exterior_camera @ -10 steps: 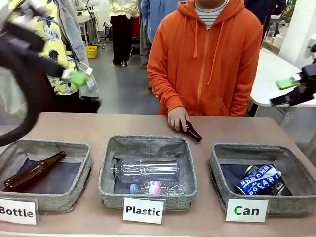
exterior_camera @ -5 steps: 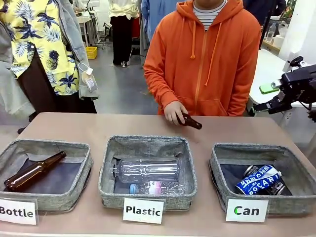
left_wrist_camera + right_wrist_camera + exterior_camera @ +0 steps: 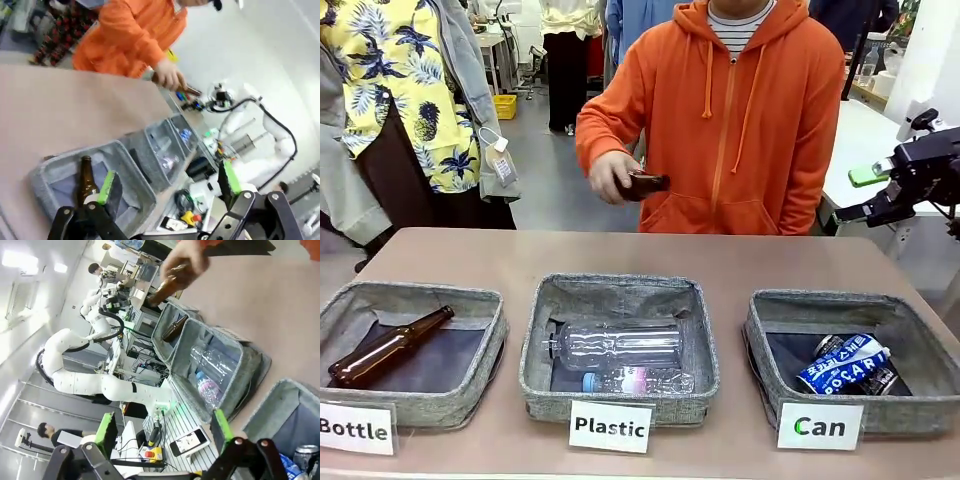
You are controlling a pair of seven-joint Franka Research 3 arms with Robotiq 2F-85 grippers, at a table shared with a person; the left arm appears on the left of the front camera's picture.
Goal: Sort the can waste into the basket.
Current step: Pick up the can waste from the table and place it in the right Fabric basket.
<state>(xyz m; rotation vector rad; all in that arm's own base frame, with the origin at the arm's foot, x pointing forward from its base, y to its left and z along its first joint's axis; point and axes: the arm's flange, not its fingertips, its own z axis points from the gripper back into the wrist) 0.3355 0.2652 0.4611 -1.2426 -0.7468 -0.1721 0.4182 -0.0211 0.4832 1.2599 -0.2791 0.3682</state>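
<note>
The blue-and-white POCARI can lies crushed in the grey basket behind the "Can" card. A dark can lies under and behind it. In the right wrist view the basket is at the lower right with the cans at the edge. My right gripper hangs open and empty, high above the table's far right. Its green-padded fingers stand wide apart. My left gripper is open and empty too, high over the "Bottle" bin end, with the basket farthest off.
A person in an orange hoodie stands at the far side and holds a brown bottle in the air. The "Plastic" bin holds clear bottles. The "Bottle" bin holds a brown bottle. Bare table lies behind the bins.
The person has lifted the brown bottle off the table and carried it up and to the left. My left arm swung back off the left side. My right gripper barely shifted.
</note>
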